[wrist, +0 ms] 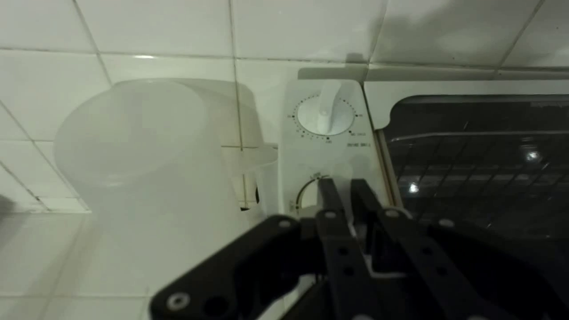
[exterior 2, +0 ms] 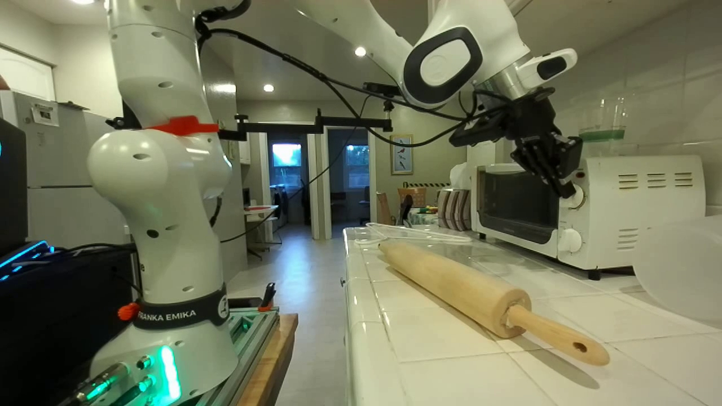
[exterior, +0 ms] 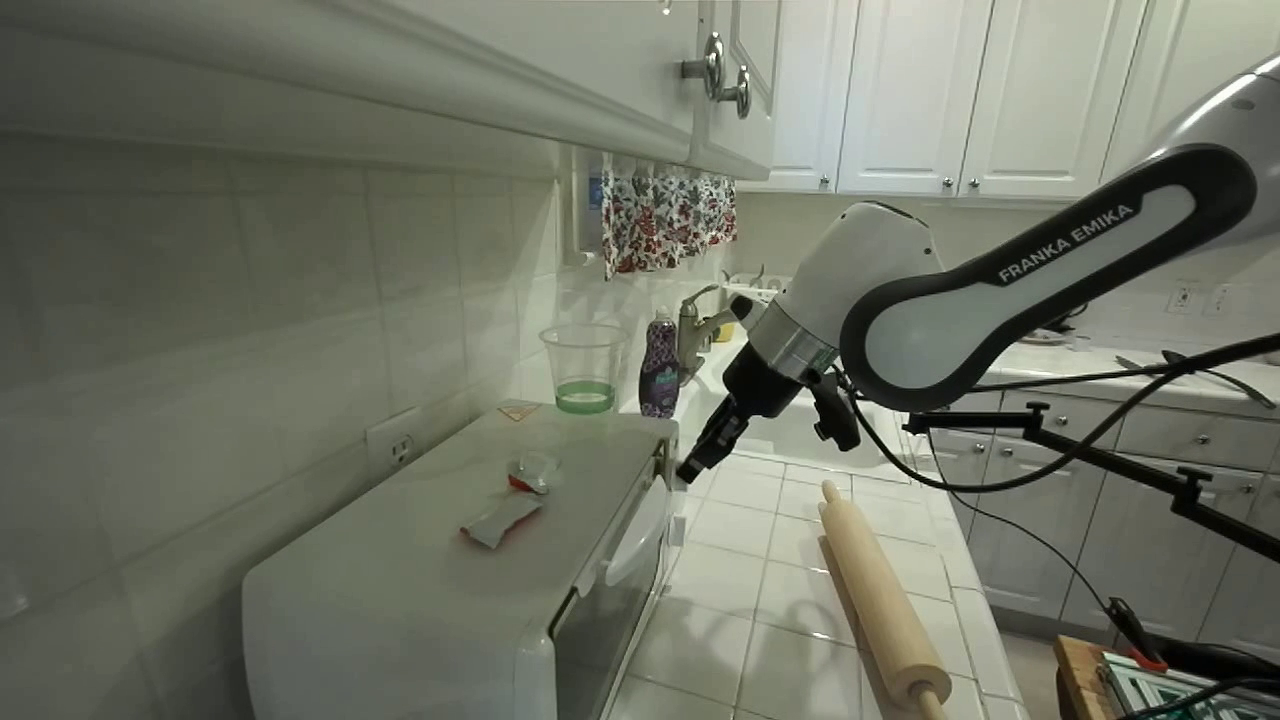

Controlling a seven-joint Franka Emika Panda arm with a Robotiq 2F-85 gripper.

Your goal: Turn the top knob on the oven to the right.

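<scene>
The white toaster oven (exterior: 400, 530) stands on the counter; its front and side show in an exterior view (exterior 2: 648, 197). Its top knob (exterior 2: 577, 198) is white and partly covered by my fingers; its disc and dial arc show in the wrist view (wrist: 310, 196). The lower knob (wrist: 326, 114) is uncovered; it also shows in an exterior view (exterior 2: 571, 241). The wrist picture stands upside down. My gripper (wrist: 341, 183) has its two fingers on either side of the top knob's ridge, narrowly spaced, seemingly touching it. The gripper shows in both exterior views (exterior: 690, 472) (exterior 2: 564, 190).
A wooden rolling pin (exterior: 880, 600) lies on the tiled counter before the oven. A clear cup (exterior: 585, 365) and wrappers (exterior: 503, 520) are on the oven top. A translucent container (wrist: 146, 155) stands beside the oven. A purple bottle (exterior: 659, 370) is near the sink; cabinets (exterior: 640, 70) hang above.
</scene>
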